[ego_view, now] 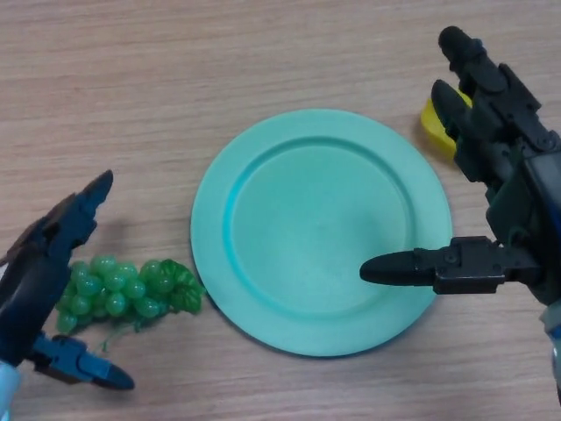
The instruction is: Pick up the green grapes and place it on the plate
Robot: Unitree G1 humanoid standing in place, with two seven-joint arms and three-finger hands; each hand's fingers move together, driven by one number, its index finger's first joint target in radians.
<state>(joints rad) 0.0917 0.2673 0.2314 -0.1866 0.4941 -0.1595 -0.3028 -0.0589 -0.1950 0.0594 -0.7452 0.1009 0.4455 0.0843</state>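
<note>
Partly hidden yellow object (434, 128) behind right hand (504, 167)

Right hand (491, 175) mostly hides a yellow object (435, 128).

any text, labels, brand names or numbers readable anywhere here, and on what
None: no readable text shows in the head view.
Teal plate: plain, no mark.
Green grapes: no label.
Yellow object behind the right hand: mostly hidden, no lettering on the part that shows.
Left hand and wooden table: no writing.
</note>
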